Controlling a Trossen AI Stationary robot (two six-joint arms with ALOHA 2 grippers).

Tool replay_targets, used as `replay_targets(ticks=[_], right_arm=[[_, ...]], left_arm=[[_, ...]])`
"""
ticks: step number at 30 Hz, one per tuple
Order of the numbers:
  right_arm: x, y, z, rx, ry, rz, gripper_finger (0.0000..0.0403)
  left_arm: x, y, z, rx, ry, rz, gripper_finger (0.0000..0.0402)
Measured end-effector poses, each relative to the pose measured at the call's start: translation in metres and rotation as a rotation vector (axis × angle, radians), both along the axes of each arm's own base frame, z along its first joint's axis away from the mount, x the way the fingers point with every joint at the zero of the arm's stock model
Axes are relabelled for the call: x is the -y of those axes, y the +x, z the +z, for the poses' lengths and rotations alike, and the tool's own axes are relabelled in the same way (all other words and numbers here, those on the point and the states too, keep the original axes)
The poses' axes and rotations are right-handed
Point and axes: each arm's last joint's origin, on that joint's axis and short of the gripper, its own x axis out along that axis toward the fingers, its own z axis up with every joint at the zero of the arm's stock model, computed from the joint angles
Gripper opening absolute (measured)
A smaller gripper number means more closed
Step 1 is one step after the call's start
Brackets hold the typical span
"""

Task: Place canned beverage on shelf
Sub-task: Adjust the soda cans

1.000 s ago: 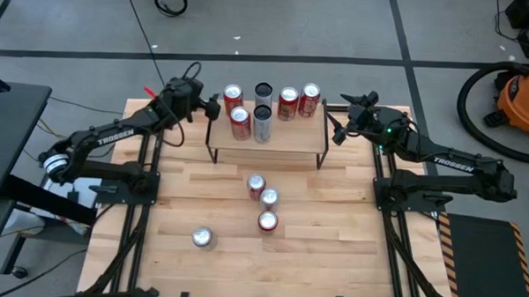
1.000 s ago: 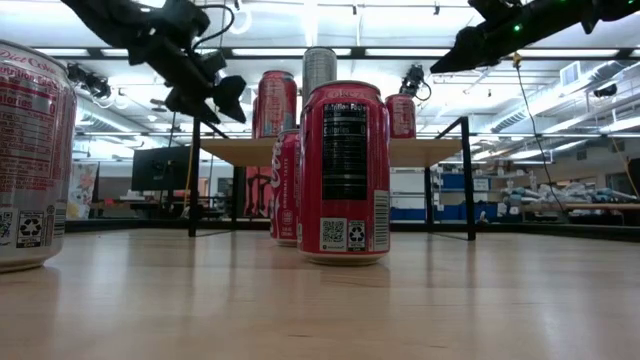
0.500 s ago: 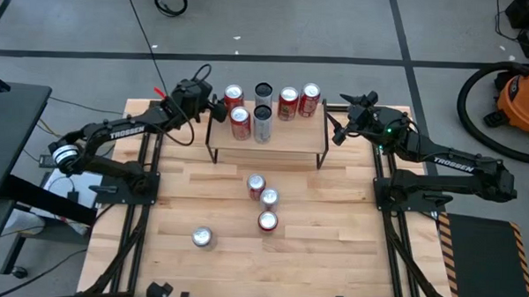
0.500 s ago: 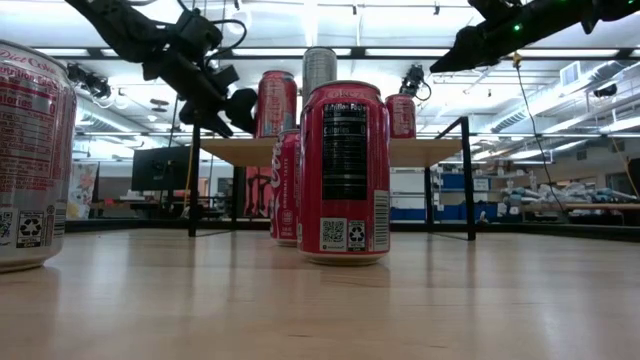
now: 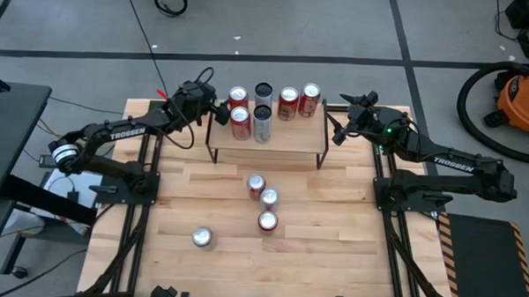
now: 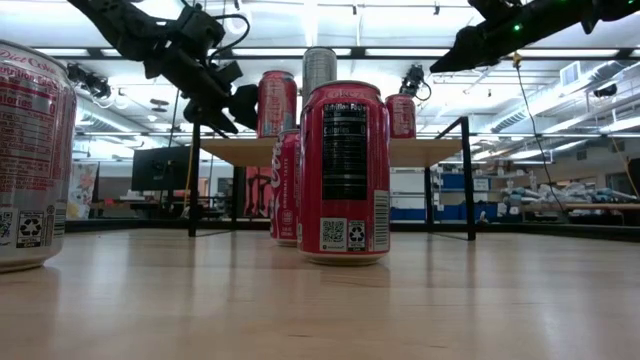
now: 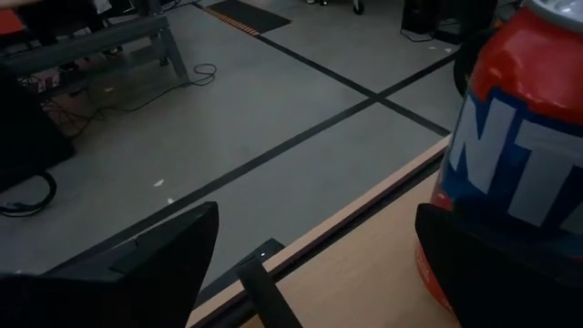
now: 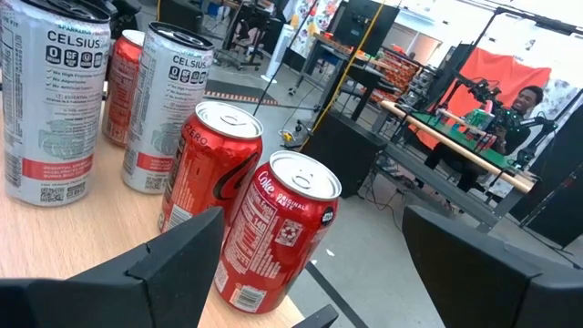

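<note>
Beside red can (image 7: 519, 155): one left finger (image 7: 146, 264).

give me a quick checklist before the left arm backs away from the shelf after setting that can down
1. Left gripper jaws open: ok; the left wrist view shows a wide gap between them.
2. Red can standing on the shelf: ok, upright at the left end.
3. Can free of the jaws: cannot tell; it sits close beside one finger.
4. Can clear of the shelf edge: ok, though it stands near that end.
5. Right gripper out of the way: ok, it waits at the shelf's right end.
6. Cans left to place: not ok, four cans on the table.
</note>
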Motion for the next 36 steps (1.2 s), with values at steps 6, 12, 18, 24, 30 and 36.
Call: replay_targets(ticks=[6,12,18,24,30,36], right_arm=[[0.0000,0.0000,0.0000,0.000,0.000,0.000,0.0347],[0.0000,0.0000,0.0000,0.000,0.000,0.000,0.0347],[-0.0001,0.0000,0.0000,0.000,0.000,0.000,0.0347],[-0.0002,0.0001,0.0000,0.001,0.001,0.006,0.0347],[-0.0002,0.0001,0.0000,0.001,0.001,0.008,0.0347],[-0.0002,0.0001,0.0000,0.001,0.001,0.008,0.0347]], left_arm=[[0.0000,0.0000,0.0000,0.000,0.000,0.000,0.0384],[0.0000,0.0000,0.0000,0.000,0.000,0.000,0.0384],[0.0003,0.0004,0.0000,0.003,-0.004,-0.015,0.0384],[0.0011,0.0015,0.0008,0.009,0.002,-0.027,0.0384],[0.0006,0.0022,0.0031,0.026,0.020,-0.031,0.0384],[0.0018,0.0038,0.0030,0.048,0.005,-0.044,0.0384]])
